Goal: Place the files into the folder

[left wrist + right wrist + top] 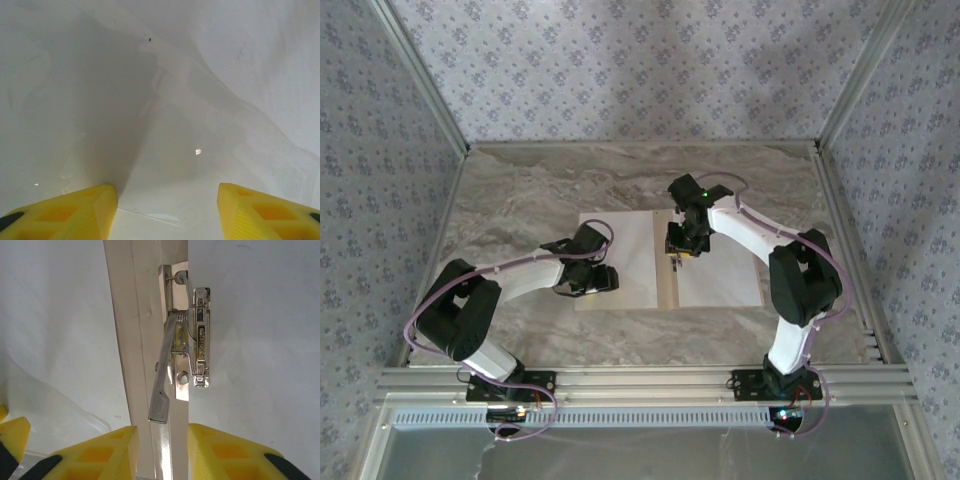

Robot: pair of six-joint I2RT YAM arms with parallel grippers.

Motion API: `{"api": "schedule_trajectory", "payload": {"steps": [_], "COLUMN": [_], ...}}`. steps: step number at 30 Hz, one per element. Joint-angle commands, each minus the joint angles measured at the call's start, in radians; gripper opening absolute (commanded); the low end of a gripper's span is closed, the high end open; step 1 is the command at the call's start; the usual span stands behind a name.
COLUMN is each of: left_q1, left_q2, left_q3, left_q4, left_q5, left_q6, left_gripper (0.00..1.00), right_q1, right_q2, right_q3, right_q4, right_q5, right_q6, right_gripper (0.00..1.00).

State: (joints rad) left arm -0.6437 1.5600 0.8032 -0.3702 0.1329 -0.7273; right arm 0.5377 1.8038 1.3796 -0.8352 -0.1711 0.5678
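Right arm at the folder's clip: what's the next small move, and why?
Probably close the right gripper on the clip lever: the lever's free end lies just ahead of its parted fingers, with a white sheet edge at the clip.

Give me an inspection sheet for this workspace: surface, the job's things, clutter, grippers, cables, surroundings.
Surface: table, marble pattern.
Job's things: folder lies open; left sheet and right sheet, both white, lie either side of its spine; metal clip at the spine.
Clutter: nothing seen.
Grippers: left gripper open above the left sheet; right gripper narrowly open by the clip, holding nothing.
Cables: purple cables loop along both arms.
Surroundings: patterned walls; metal rail at the near edge.
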Motion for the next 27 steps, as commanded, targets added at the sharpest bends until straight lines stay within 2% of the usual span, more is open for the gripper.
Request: {"api": "schedule_trajectory", "payload": {"steps": [1, 20, 27], "left_q1": [-0.008, -0.008, -0.008], "left_q2": [0.034, 0.02, 0.02], "left_q3": [-0.013, -0.013, -0.018], "left_q4": [-0.07, -0.101, -0.1], "left_q5": [-0.02, -0.05, -0.05], "left_q6": [-0.003, 0.002, 0.003], "left_gripper": [0.58, 0.59, 0.59], "right_q1": [0.006, 0.011, 0.008], "right_q2": [0.022, 0.053, 0.06], "right_q3": [0.033, 0.051, 0.06], "right_q4": [-0.025, -0.024, -0.028], "right_q5": [0.006, 0.006, 0.007], "right_q6": [-0.003, -0.005, -0.003], "right_gripper": [0.29, 0.3, 0.27]}}
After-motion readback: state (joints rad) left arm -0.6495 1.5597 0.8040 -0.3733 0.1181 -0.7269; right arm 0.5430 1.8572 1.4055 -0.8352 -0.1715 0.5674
